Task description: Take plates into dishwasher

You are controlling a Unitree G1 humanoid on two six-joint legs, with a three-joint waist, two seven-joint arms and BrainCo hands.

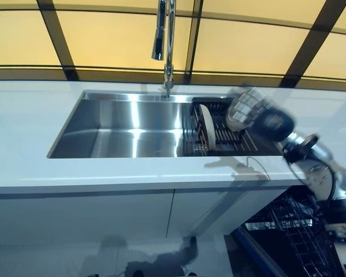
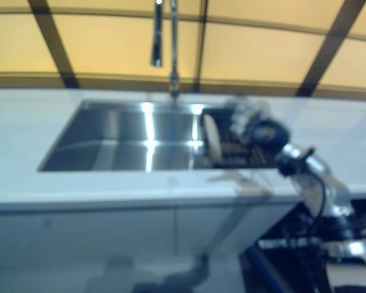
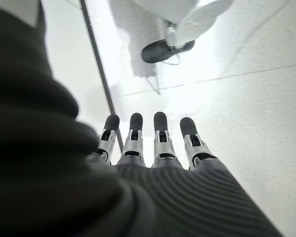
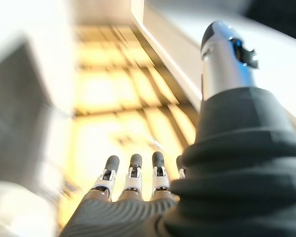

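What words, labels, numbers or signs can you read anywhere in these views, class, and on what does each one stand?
None can be read in any view.
The plate, the dark rack in the sink, the faucet, the counter and the right hand show no print.
The left hand shows none either.

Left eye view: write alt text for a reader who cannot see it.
The robot's right hand, fingers open, hovers over a dark rack holding an upright plate at the right end of a steel sink. A tall faucet stands behind.
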